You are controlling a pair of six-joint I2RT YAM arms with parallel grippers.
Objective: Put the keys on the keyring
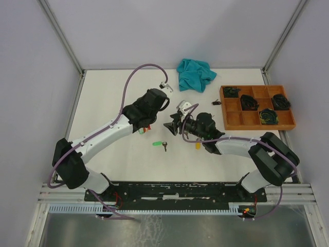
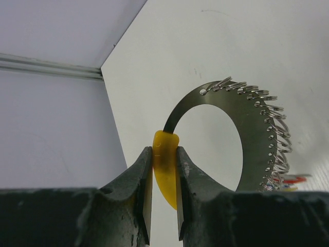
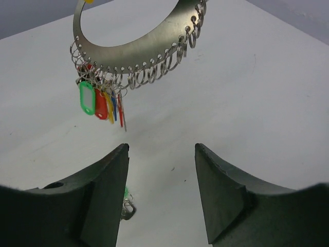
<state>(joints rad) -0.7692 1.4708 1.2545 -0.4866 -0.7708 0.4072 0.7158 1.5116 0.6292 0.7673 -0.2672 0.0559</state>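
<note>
The keyring is a flat silver crescent band with a row of small split loops along its outer edge. My left gripper is shut on its yellow end piece and holds it up above the table. Several keys with green, red, yellow and blue tags hang from the loops of the keyring. My right gripper is open and empty, below and short of the ring. A loose key with a green tag lies on the table, and it peeks out beside my right gripper's left finger.
A teal cloth lies at the back. A wooden compartment tray holding dark items stands at the right, with a small dark piece beside it. A yellow tag shows under the right arm.
</note>
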